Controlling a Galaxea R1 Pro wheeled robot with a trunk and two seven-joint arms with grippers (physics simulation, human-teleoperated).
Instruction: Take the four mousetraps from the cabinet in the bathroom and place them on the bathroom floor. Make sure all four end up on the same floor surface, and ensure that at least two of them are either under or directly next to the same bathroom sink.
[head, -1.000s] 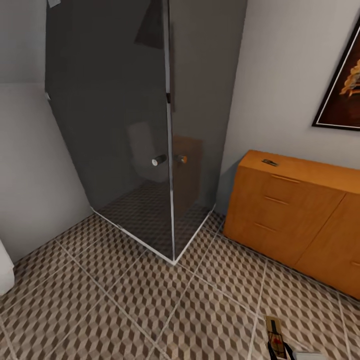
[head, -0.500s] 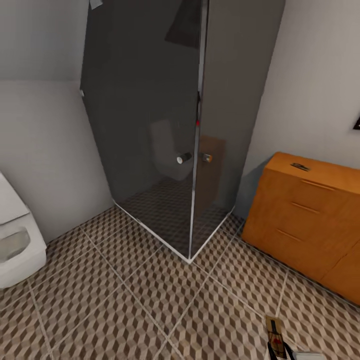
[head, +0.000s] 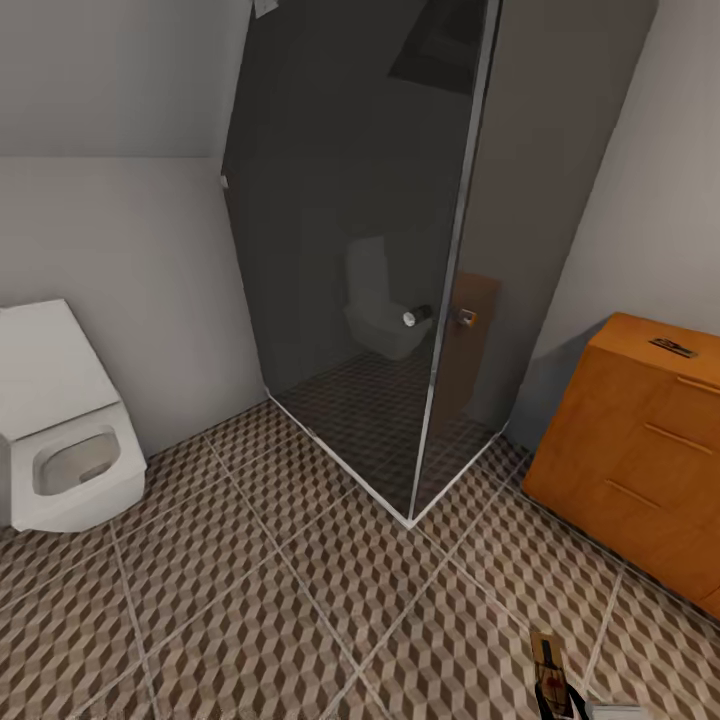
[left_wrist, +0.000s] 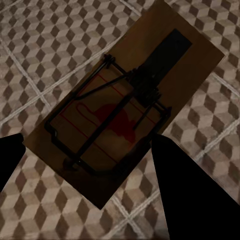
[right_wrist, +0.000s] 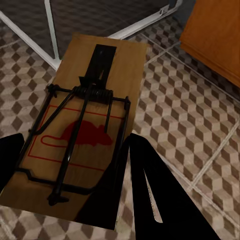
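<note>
Since a second ago our view has swung left: the toilet (head: 65, 425) has come in and the cabinet (head: 640, 460) slid to the edge (one mousetrap (head: 672, 347) lies on top). We should keep both loads level while turning to find the sink. Each gripper, left (left_wrist: 85, 150) and right (right_wrist: 75, 155), is clamped on a mousetrap, over the floor (head: 300, 600).

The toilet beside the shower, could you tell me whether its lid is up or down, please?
Up. In the head view the toilet shows its open bowl, with the white lid raised behind it toward the wall.
</note>
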